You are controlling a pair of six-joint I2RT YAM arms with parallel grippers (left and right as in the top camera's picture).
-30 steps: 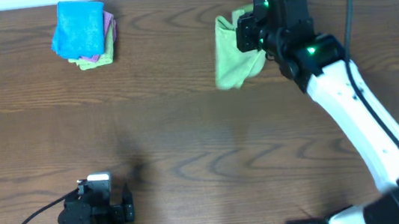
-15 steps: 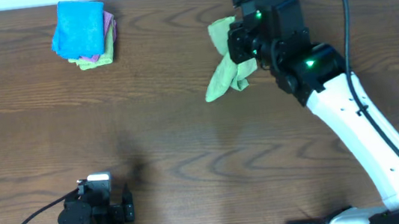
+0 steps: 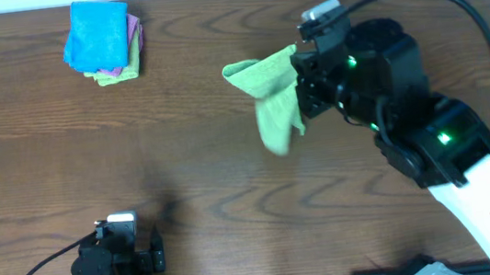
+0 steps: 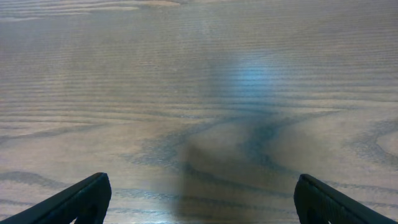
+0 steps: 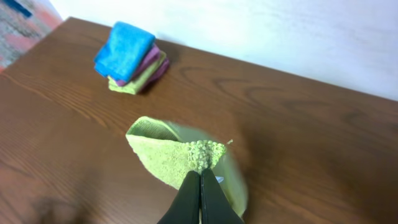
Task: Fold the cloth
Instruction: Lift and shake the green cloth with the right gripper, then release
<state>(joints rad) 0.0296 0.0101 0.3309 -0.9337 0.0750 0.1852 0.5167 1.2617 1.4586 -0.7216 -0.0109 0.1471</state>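
A light green cloth (image 3: 267, 98) hangs bunched in the air over the middle of the wooden table. My right gripper (image 3: 299, 85) is shut on its upper edge and holds it up. In the right wrist view the cloth (image 5: 177, 152) fans out from the closed fingertips (image 5: 201, 175), blurred by motion. My left gripper (image 3: 138, 251) rests near the table's front left edge. In the left wrist view its fingers (image 4: 84, 198) stand wide apart over bare wood, gripper (image 4: 199, 199) open and empty.
A stack of folded cloths, blue (image 3: 98, 34) on top with purple and green beneath, sits at the back left; it also shows in the right wrist view (image 5: 127, 53). A white wall runs behind the table's far edge.
My right gripper has lifted the green cloth off the back of the table and carried it toward the front; the cloth now swings free. The left arm has not moved.
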